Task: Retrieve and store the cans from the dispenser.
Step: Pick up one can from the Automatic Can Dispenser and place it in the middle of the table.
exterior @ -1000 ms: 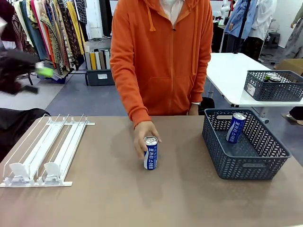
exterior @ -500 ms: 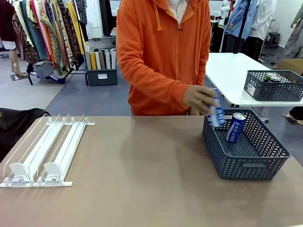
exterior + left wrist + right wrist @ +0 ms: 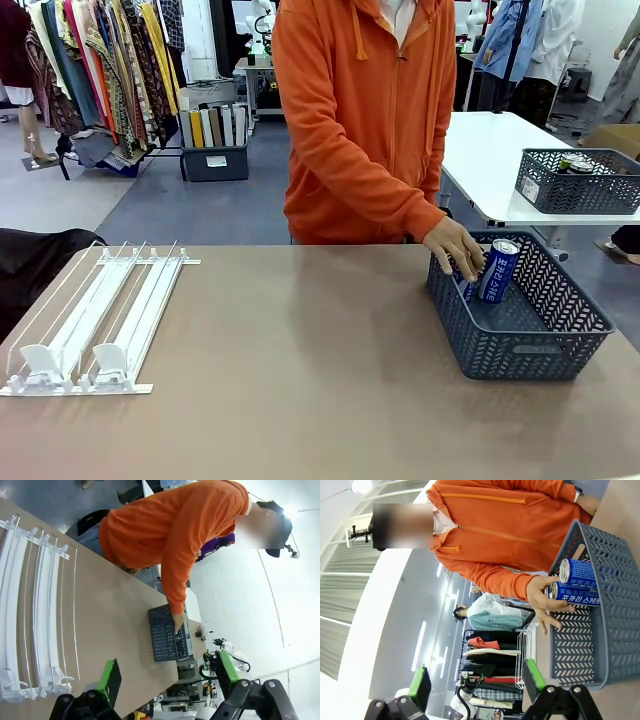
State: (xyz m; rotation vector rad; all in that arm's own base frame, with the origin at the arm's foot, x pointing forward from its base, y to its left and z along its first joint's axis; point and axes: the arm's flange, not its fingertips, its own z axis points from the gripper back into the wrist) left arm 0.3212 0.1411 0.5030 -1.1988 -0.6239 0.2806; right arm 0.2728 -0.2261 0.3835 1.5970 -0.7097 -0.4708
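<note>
The white and clear dispenser [image 3: 100,320] lies flat at the table's left, and runs along the left edge of the left wrist view as the dispenser [image 3: 30,610]. A blue can [image 3: 498,270] leans in the blue-grey basket [image 3: 530,345] at the right. The person's hand [image 3: 452,247] holds a second blue can [image 3: 467,290] just inside the basket's far-left corner. The right wrist view shows both cans [image 3: 580,572] [image 3: 577,596] side by side, with the hand [image 3: 542,597] on the lower one. My left gripper [image 3: 167,672] and right gripper [image 3: 477,682] are open, high above the table, holding nothing.
The person in an orange hoodie stands at the far side, leaning toward the basket. Behind, a white table carries another dark basket [image 3: 578,180]. Clothes racks stand at the back left.
The person lifted the blue can from the middle of the table, carried it right and lowered it into the basket beside the other can. Both grippers stayed open.
</note>
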